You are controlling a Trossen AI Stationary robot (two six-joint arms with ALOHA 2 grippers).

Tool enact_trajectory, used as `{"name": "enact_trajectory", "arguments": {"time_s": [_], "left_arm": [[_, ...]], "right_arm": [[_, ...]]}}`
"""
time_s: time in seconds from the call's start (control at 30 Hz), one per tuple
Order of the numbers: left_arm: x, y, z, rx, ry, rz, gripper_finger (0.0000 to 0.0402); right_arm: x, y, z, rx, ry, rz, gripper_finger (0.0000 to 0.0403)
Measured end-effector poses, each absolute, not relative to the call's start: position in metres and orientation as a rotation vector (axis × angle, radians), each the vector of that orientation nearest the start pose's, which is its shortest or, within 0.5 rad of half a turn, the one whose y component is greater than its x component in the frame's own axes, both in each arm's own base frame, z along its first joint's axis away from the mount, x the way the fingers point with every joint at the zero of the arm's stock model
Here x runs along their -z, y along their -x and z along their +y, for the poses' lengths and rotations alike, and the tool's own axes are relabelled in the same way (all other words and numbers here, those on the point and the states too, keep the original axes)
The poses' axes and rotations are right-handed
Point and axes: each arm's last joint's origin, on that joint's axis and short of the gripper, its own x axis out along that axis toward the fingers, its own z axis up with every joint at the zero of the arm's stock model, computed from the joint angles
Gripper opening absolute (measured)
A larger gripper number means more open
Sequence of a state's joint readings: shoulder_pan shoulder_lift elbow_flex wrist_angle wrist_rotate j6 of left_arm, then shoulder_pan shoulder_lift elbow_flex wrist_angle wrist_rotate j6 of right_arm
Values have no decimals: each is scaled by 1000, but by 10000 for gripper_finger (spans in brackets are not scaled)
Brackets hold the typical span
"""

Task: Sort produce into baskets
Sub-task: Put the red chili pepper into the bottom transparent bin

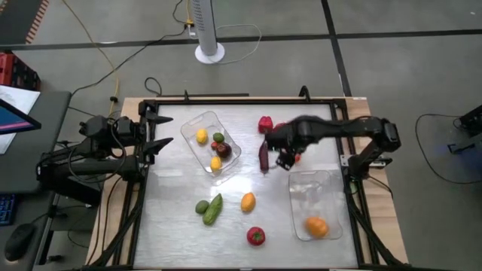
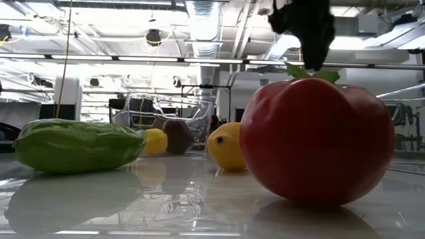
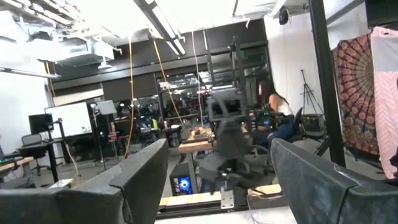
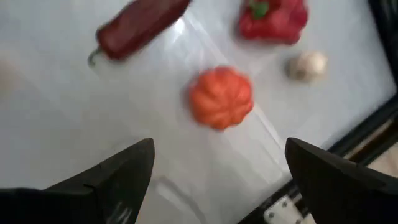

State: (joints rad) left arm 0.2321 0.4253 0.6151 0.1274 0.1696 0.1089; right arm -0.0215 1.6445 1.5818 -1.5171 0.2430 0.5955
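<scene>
My right gripper (image 1: 286, 158) hangs open and empty above the table's far middle. Its wrist view (image 4: 219, 144) looks down on an orange-red ribbed tomato (image 4: 221, 98), a long dark red pepper (image 4: 140, 25), a red bell pepper (image 4: 273, 18) and a small pale piece (image 4: 308, 64), all lying on the table. The left clear tray (image 1: 228, 159) holds yellow, green and dark pieces. The right clear tray (image 1: 300, 197) holds an orange (image 1: 316, 226). My left gripper (image 1: 164, 132) waits open at the table's left edge.
Loose on the near half of the table lie a lime (image 1: 202, 206), a cucumber (image 1: 214, 209), an orange-yellow piece (image 1: 248, 201) and a red tomato (image 1: 256, 236). A black frame (image 1: 226, 102) borders the table. A person sits in the room beyond (image 3: 277, 112).
</scene>
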Motion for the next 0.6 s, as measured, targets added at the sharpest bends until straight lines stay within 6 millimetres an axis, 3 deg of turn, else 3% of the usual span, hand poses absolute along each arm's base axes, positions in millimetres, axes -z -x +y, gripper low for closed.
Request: {"name": "enact_trajectory", "arguments": {"time_s": [0.27, 0.5, 0.6], "left_arm": [[-345, -99, 19, -93, -199, -282, 270], [-345, -99, 19, -100, -200, -281, 270], [-345, -99, 19, -109, -199, -281, 270]], "right_arm": [[-301, -302, -53, 680, -229, 1431, 398], [-246, -308, -59, 613, -224, 1521, 398], [-230, -318, -54, 549, -269, 1425, 398]]}}
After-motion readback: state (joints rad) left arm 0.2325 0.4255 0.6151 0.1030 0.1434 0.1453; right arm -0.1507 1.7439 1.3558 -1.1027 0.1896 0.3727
